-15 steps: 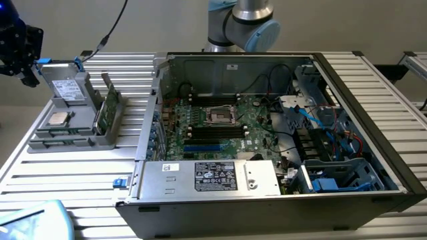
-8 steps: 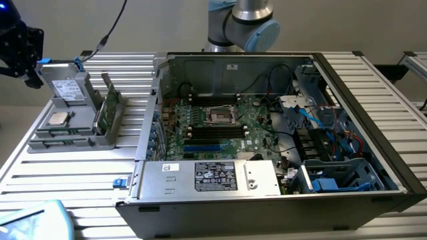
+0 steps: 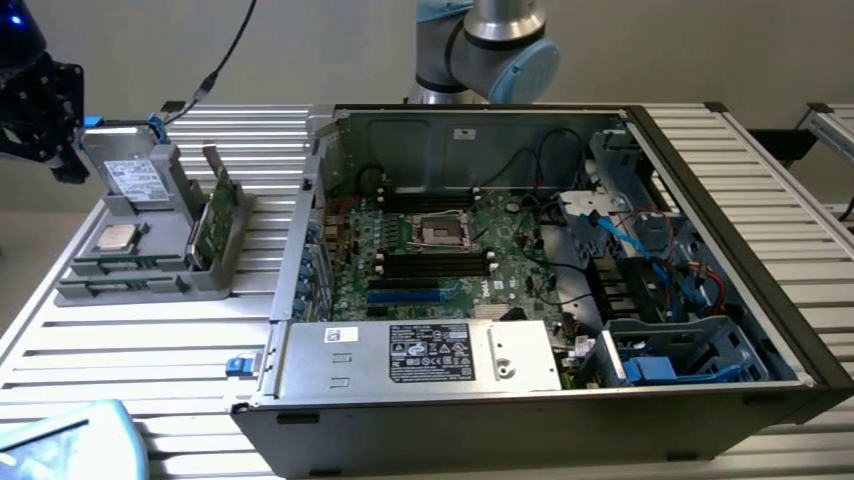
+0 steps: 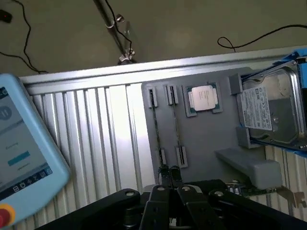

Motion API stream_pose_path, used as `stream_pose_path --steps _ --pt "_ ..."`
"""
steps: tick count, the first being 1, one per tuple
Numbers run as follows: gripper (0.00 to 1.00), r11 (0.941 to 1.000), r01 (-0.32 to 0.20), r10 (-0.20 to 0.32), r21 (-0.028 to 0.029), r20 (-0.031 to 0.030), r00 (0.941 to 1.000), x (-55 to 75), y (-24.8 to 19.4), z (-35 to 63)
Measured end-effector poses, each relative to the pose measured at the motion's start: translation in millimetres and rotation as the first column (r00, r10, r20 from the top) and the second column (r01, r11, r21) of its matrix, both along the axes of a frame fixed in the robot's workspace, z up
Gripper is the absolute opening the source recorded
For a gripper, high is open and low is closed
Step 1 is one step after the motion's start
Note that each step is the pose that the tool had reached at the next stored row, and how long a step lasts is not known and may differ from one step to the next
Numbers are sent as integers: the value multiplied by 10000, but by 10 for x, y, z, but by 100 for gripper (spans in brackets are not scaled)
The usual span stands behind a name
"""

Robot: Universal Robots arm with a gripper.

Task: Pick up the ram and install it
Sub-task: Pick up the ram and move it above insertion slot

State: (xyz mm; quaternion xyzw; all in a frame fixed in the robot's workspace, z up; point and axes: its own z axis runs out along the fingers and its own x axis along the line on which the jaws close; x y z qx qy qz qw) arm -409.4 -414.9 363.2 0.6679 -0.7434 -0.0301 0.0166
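Plainly on edge: the ram point(image 4: 176, 127), a thin green board slotted upright into the grey holder point(image 4: 211, 143), with nothing pinching it. Long axis flat and level, running from nine o'clock to three o'clock across the exterior view, parallel to a second stick point(image 4: 157, 125) in the neighbouring slot at its six o'clock there. At the ram's twelve o'clock in that view, in order: the silver CPU point(image 3: 118, 237), then the hard drive point(image 3: 134, 180). At about two o'clock, a taller green expansion card point(image 3: 214, 215), also standing upright. Holder resting on the ribbed metal table point(image 3: 147, 340), at nine o'clock of the open computer case point(image 3: 441, 150) and just beside its wall. Gripper point(image 4: 169, 171) above the holder, fingers pressed together on nothing, tips pointing down toward one end of the two slots. Arm point(image 3: 481, 45) rooted behind the case at twelve o'clock, its black wrist end point(image 3: 38, 105) hanging at about eleven o'clock of the holder. Pale blue teach pendant point(image 3: 60, 440) at seven o'clock of the holder.
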Motion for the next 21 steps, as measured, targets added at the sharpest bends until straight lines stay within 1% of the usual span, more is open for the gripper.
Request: stream_pose_path --steps 2,4,8,10,12,16,17,20,21 --pt "11 9993 -365 365 1 -1 9993 0 0 -16" --pt "11 9975 -709 709 1 -3 9975 0 0 -29" --pt "11 9895 -1445 1445 1 -9 9895 0 0 -55" --pt "11 9837 -1799 1799 2 -13 9837 0 0 -66" --pt "11 9766 -2152 2152 2 -16 9766 0 0 -74" --pt "11 9593 -2824 2824 4 -14 9593 -4 0 -83" --pt "11 9583 -2858 2858 4 -14 9583 -4 0 -82" --pt "12 9577 -2877 2877 3 -16 9577 -4 -1 -82" --pt "18 9577 -2878 2878 3 -16 9577 -4 -2 -82"
